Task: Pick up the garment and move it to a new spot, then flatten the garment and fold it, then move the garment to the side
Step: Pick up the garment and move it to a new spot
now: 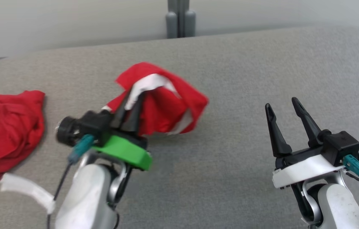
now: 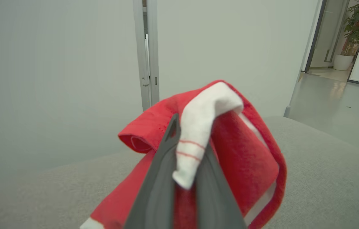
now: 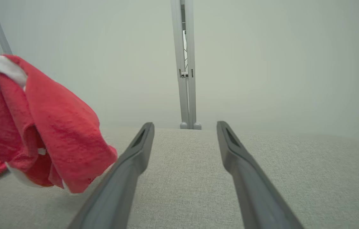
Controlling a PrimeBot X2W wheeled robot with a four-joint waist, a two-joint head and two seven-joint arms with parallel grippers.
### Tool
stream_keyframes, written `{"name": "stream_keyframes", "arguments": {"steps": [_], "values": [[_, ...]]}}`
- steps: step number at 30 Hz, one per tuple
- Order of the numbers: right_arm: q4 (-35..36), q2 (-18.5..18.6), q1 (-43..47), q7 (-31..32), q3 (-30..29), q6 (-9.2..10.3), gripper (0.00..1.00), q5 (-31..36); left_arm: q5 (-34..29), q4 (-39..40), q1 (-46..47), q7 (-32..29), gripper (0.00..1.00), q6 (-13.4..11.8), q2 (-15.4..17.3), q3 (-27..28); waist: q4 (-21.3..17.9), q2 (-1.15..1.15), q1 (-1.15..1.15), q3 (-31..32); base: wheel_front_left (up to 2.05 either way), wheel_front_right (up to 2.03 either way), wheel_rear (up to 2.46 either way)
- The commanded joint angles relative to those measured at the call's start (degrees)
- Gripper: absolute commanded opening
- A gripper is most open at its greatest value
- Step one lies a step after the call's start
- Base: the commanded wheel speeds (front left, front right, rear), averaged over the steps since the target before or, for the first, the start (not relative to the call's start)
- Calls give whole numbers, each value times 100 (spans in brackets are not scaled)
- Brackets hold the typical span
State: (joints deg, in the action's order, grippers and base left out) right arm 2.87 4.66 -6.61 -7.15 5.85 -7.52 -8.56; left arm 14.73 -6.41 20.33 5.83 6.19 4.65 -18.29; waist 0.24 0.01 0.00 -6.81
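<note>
The left hand (image 1: 132,105) is closed on the garment (image 1: 166,108), a red cloth with white trim, its 2 fingers pinching a white band (image 2: 198,127) marked with 2 thin red lines. In the head view the garment sits just off centre toward 10 o'clock, bunched and draped over the fingertips, with its lower edge hanging close to the grey fabric counter (image 1: 230,63); whether it touches there I cannot tell. The left arm comes in from 7 o'clock, a green collar behind the fingers. The right hand (image 1: 281,103) stands at 4 o'clock, well apart from the garment, fingers spread wide and holding nothing, pointing toward 12 o'clock above bare counter. In the right wrist view the garment hangs at 9 o'clock, beside the left finger (image 3: 135,149). A second red heap (image 1: 8,127) lies on the counter at 9 o'clock in the head view, with a white strip (image 1: 27,189) trailing toward 7 o'clock; whether it joins the held cloth I cannot tell. A grey post (image 1: 181,19) rises behind the counter at 12 o'clock.
</note>
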Motion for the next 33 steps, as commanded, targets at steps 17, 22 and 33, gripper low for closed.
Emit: {"name": "stream_keyframes", "arguments": {"steps": [17, 22, 33], "values": [[-508, -149, -379, -516, -49, 5, 100, -158, 238, -1498, 769, 364, 100, 117, -152, -1931, -1206, -1, 0, -1042, 0, 0, 0], [-536, -145, -331, -496, -53, 6, 100, -94, 253, -1113, 622, 664, 100, -56, -126, -1836, -932, -1, 0, -761, 0, 0, 0], [-329, -88, -35, -275, -99, 6, 100, 35, 562, -250, -116, 890, 100, -815, 525, -704, -236, -1, 0, -262, 0, 0, 0]]}}
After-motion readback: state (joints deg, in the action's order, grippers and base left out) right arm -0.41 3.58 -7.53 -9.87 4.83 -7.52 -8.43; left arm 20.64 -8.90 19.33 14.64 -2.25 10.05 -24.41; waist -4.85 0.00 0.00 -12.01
